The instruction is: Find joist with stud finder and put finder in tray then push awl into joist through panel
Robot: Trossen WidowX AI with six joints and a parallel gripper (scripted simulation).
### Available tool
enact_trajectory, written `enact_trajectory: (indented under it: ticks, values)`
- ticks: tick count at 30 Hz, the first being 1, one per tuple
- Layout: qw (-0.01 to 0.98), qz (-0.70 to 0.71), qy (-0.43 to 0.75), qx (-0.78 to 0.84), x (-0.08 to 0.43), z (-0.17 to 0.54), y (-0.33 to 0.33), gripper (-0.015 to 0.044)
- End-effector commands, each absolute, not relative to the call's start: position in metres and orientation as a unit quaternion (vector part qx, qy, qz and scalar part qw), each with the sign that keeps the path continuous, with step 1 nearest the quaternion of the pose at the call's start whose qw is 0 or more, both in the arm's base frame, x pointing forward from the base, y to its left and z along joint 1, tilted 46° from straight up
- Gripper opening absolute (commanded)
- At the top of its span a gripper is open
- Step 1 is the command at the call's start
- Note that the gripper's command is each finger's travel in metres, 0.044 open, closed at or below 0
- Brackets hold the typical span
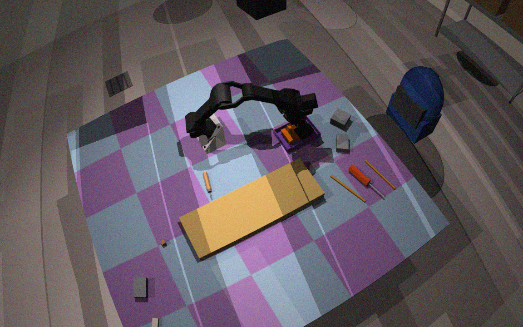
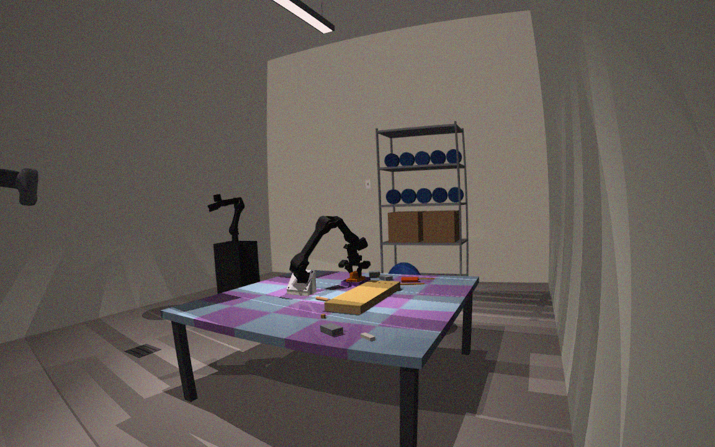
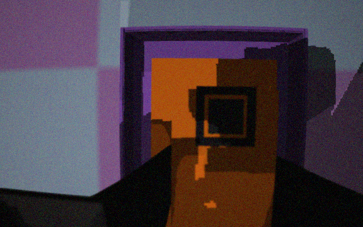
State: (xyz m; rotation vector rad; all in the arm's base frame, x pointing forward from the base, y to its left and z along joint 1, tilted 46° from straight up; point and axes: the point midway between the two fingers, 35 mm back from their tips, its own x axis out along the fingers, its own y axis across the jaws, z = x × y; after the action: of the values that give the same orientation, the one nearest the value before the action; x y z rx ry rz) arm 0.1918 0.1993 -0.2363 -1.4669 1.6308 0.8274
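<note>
Stud finder (image 1: pixel 289 133) (image 2: pixel 354 275) (image 3: pixel 181 79), orange with a black square, is pinched in the gripper (image 1: pixel 299 121) (image 2: pixel 354 271) (image 3: pixel 213 153), between the purple tray's (image 1: pixel 317 136) (image 2: pixel 343 285) (image 3: pixel 213 29) walls.

matt orange plastic-looking stud finder (image 1: pixel 289 133) (image 2: pixel 354 275) (image 3: pixel 184 75), smooth wood-like panel (image 1: pixel 234 207) (image 2: pixel 359 298), metallic screwdriver shaft (image 1: pixel 377 190)

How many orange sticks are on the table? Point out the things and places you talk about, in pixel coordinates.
2. One orange stick (image 1: pixel 347 188) lies between the long yellow panel (image 1: pixel 252 212) and the red-handled screwdriver (image 1: pixel 359 175); the other orange stick (image 1: pixel 380 175) lies on the screwdriver's far side.
</note>
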Motion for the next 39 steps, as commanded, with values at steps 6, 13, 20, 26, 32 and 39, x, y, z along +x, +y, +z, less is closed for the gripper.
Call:
enact_trajectory:
  ticks: [6, 13, 20, 26, 32, 39]
  values:
    - [0.386, 0.325, 0.642, -0.577, 0.191, -0.240, 0.195, 0.0079]
    - [0.386, 0.325, 0.642, -0.577, 0.191, -0.240, 0.195, 0.0263]
    - [0.386, 0.325, 0.642, -0.577, 0.195, -0.215, 0.224, 0.0440]
    - [0.386, 0.326, 0.642, -0.576, 0.196, -0.172, 0.263, 0.0440]
    - [0.356, 0.358, 0.613, -0.608, 0.217, -0.150, 0.236, 0.0440]
    - [0.260, 0.423, 0.554, -0.668, 0.250, -0.074, 0.170, 0.0440]
